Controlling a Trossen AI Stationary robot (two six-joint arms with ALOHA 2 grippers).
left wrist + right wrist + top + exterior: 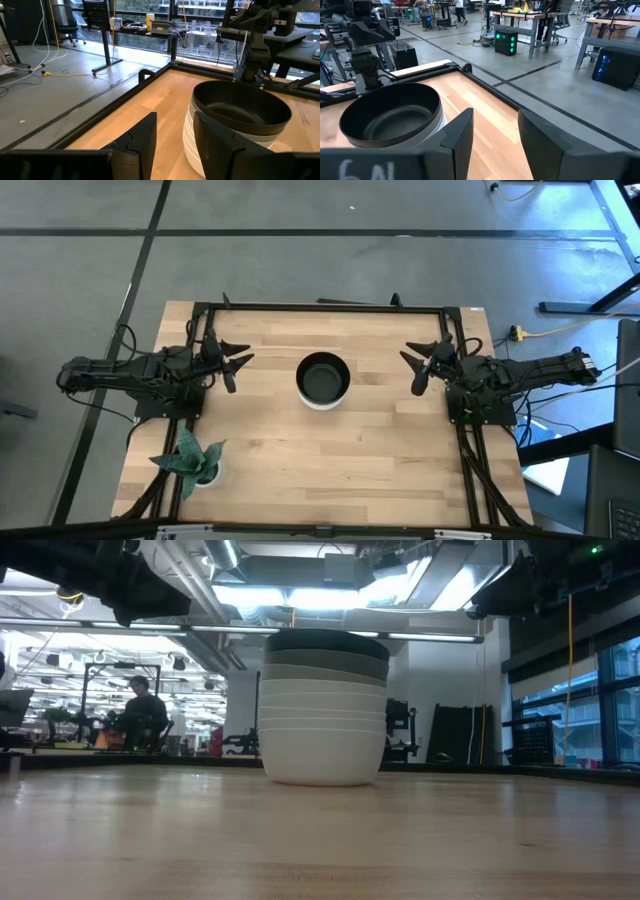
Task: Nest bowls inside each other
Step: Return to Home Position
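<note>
The bowls stand as one nested stack at the table's middle, its white bottom bowl resting on the wood. In the low view the stack shows white bowls below, grey ones above and the black bowl on top. The black bowl's inside faces up. My left gripper is open, left of the stack and apart from it. My right gripper is open, right of the stack and apart from it. Both hang above the table.
A small green potted plant stands near the table's near left corner. A black frame runs along the table's far edge and sides. Bare wood lies between the stack and the near edge. People are in the room beyond.
</note>
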